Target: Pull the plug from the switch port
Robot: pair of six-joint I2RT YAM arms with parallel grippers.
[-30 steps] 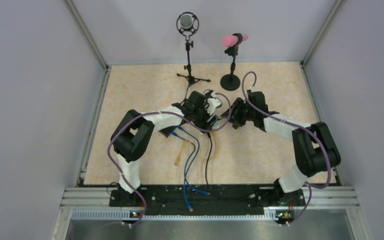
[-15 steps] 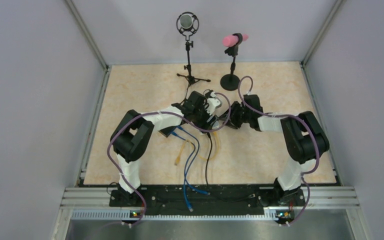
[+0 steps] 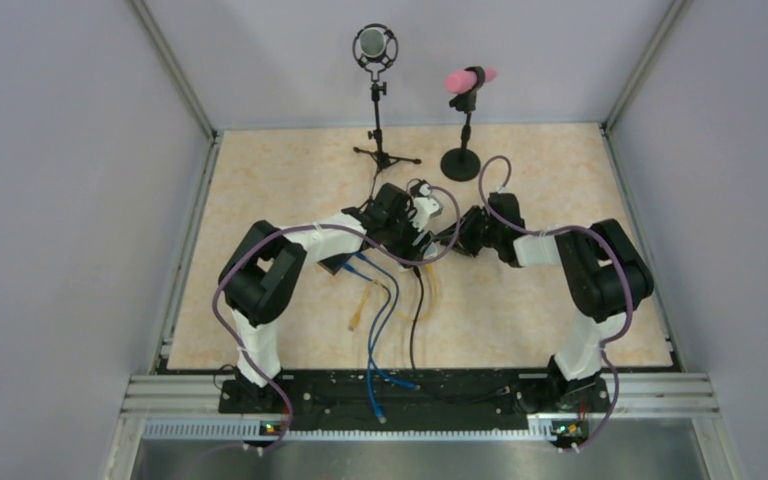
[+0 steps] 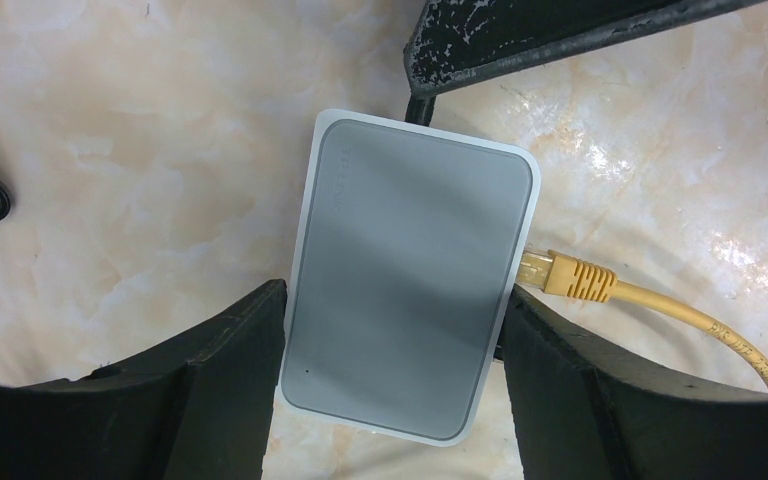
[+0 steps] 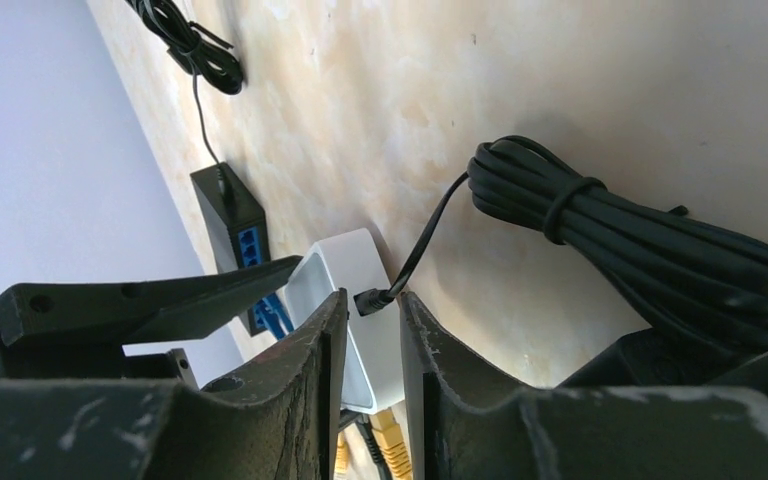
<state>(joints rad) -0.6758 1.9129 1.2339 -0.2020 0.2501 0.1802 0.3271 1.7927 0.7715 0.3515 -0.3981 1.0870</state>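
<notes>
Small black barrel plug (image 5: 370, 299) on a thin black lead, shown seated in the end face of the flat white-and-grey rectangular network switch (image 4: 410, 280), which is held tilted over the marbled beige surface (image 4: 110, 150). The plug is bracketed by the two dark fingers of the right end effector (image 5: 373, 312), which stand close together with only a narrow gap; whether the pads already press on the plug cannot be told from the wrist view. The switch is clamped across its long sides by the left end effector (image 4: 392, 300). A yellow network cable with a moulded yellow connector (image 4: 570, 278) is plugged into another side of the switch, and the lead of the black plug runs back to a tied coil of black cable (image 5: 640, 240) lying close by. Several failures are judged possible. If the fingers are closed on the thin lead instead of the plug body, the wire would be strained or would slide through. If the pull is made off the port's axis, the plug could bind. If the left clamp slips, the switch would be dragged along and the plug left seated. The yellow connector could be tugged by such a shift, and the two end effectors, working near each other, could collide.
</notes>
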